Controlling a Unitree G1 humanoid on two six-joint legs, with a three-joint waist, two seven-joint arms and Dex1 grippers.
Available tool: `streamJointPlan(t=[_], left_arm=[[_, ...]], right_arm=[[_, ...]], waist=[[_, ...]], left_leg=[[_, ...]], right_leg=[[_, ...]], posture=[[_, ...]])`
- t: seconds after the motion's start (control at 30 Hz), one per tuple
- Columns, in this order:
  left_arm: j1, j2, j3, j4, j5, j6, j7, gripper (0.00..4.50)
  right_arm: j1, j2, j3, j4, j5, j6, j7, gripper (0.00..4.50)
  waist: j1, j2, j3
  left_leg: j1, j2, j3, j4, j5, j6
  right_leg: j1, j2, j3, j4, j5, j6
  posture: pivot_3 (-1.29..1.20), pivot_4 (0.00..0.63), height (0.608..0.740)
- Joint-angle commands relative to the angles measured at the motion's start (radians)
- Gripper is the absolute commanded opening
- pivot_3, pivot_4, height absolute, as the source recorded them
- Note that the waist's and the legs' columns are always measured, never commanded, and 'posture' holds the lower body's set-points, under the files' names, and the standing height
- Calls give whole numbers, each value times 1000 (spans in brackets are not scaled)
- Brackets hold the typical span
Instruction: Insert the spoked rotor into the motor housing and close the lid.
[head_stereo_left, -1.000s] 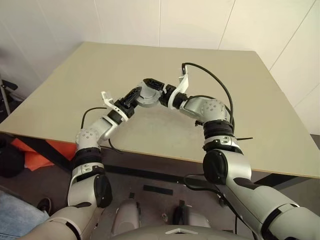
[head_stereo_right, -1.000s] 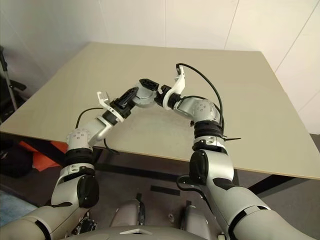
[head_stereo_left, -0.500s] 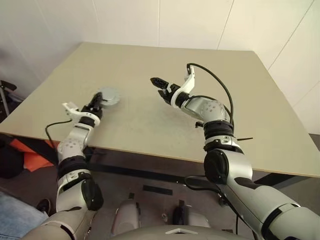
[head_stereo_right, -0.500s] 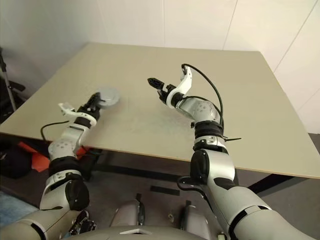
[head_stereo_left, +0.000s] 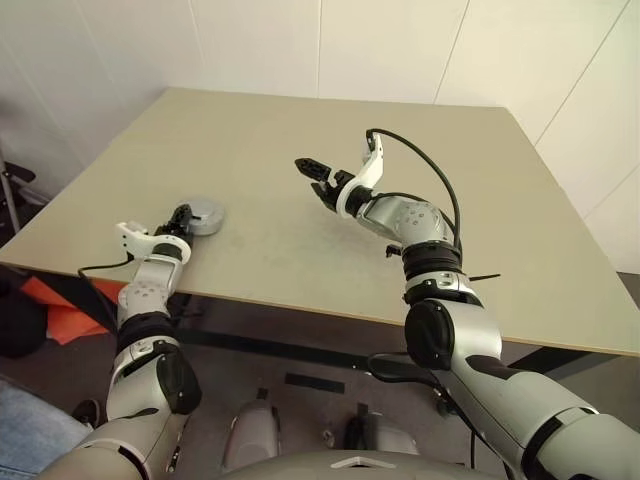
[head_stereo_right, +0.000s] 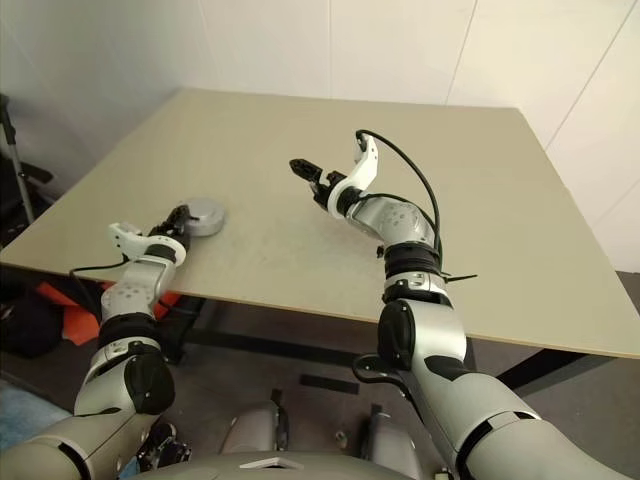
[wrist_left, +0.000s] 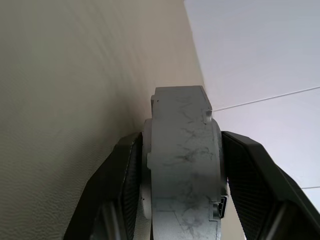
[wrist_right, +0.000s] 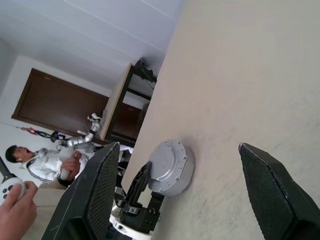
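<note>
Left pincer (head_stereo_left: 181, 213) clamps the closed motor housing (head_stereo_left: 204, 216) (lid already on, looks like) at the counter (head_stereo_left: 300, 250) near its left front edge; right pincer (head_stereo_left: 306, 167) hangs wide and empty over mid-counter. Risk, as I judge it: opening unevenly could drag or tip the housing toward that edge.

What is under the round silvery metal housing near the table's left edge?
The round silvery metal housing rests on the beige table, its closed face up. The left tool grips its top and underside. Its inside is covered, so the contents cannot be seen.
</note>
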Motion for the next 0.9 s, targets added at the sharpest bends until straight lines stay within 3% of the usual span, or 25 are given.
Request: streamJointPlan(t=[0.03,0.27,0.57,0.7,0.9], left_arm=[[-43,47,1,-2,32,-72,-6,2200],[-63,119,20,99,118,-236,64,4275],[-119,216,-21,156,198,-329,30,4275],[-146,208,-125,62,266,-314,-36,4275],[-131,172,-338,-181,366,-289,-187,4275]], right_arm=[[-28,-2,12,-11,-3,-14,17,4305],[-33,-10,19,12,-11,-26,25,4332],[-12,-28,109,-18,-98,-108,129,4332],[79,-60,281,-133,-274,-375,269,4332],[171,-212,467,-217,-493,-521,346,4332]], waist=[[0,0,0],[-3,0,0],[3,-1,0],[10,-2,-1],[12,-3,-1]], left_leg=[[0,0,0,0,0,0],[2,0,0,-1,1,-1],[3,0,0,-1,1,-2],[2,0,0,-1,2,-3],[2,-1,0,-1,2,-3]], right_leg=[[0,0,0,0,0,0],[0,0,0,0,0,0],[1,0,0,1,0,0],[2,0,0,0,0,1],[3,-1,0,0,1,1]], posture=[[0,0,740],[0,0,740],[0,0,740],[0,0,740],[0,0,740]])
